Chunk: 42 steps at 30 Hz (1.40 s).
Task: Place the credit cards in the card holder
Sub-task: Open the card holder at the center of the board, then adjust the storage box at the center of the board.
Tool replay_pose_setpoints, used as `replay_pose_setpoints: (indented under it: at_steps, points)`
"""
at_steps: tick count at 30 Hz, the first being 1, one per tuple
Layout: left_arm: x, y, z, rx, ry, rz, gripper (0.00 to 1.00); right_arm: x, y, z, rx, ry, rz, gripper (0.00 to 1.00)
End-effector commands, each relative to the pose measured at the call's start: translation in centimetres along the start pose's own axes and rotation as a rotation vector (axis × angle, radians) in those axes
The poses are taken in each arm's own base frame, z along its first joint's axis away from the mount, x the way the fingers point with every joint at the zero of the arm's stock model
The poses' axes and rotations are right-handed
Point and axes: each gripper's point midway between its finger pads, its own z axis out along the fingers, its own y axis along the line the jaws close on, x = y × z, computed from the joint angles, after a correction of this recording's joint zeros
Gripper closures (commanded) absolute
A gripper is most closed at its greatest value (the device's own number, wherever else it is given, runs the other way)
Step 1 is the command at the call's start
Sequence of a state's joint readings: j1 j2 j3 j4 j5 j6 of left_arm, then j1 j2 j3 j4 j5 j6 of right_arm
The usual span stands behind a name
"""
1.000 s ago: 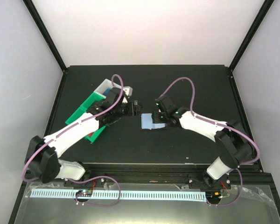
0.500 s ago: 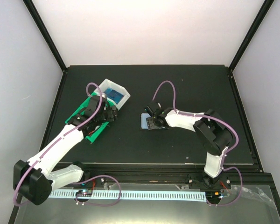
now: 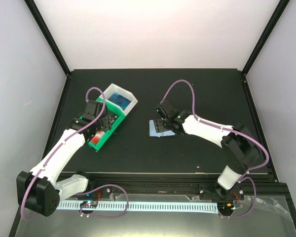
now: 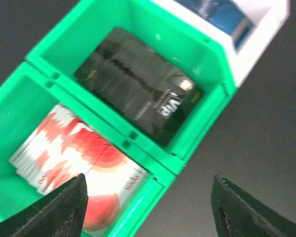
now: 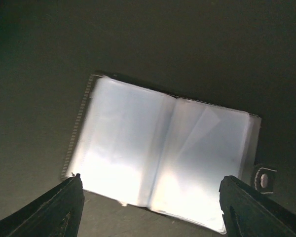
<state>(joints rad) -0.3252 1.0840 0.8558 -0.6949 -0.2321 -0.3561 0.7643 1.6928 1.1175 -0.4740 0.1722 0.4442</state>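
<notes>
Cards (image 4: 138, 86) sit in the tray (image 4: 187, 44) below the left end effector (image 4: 153, 212), open and empty: the pick seems in hand, needing a drop onto one. The holder (image 5: 163, 153) lies spread under the right end effector (image 5: 155, 210), also open, empty.

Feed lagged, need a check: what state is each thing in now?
card holder: open flat, inside up
black card: flat in green tray
red-white card: flat in the next compartment
blue card: in white tray
left gripper: open above green tray
right gripper: open above card holder
</notes>
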Motion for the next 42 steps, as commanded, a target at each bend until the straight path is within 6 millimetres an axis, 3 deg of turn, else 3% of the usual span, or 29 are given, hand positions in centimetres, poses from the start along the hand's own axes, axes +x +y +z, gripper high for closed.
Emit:
replay_pose_setpoints:
  at_steps: [1,9,15,20,30,34,42]
  points:
    - [0.4,3.2,0.4,-0.105,0.086,-0.058,0.34,-0.9,1.8,-1.3,-0.105,-0.024,-0.023,0.24]
    - [4.6,4.9,3.8,-0.049,0.236,-0.189,0.39,-0.7,5.1,0.0,-0.263,0.029,-0.04,0.25]
    - [4.9,5.8,5.2,-0.003,0.304,-0.274,0.42,-1.9,10.3,0.1,-0.503,0.062,-0.042,0.26]
    - [5.0,5.3,7.0,0.049,0.35,-0.286,0.44,-3.4,12.5,1.0,-0.568,0.061,-0.02,0.26]
    - [3.0,2.9,8.1,0.19,0.347,-0.237,0.5,-5.8,14.1,3.6,-0.569,0.072,0.103,0.27]
    - [2.2,1.9,8.3,0.25,0.337,-0.223,0.5,-6.3,13.4,5.0,-0.497,0.091,0.212,0.28]
    - [1.7,-0.5,9.8,0.358,0.354,-0.2,0.5,-6.7,11.4,5.1,-0.379,0.096,0.28,0.29]
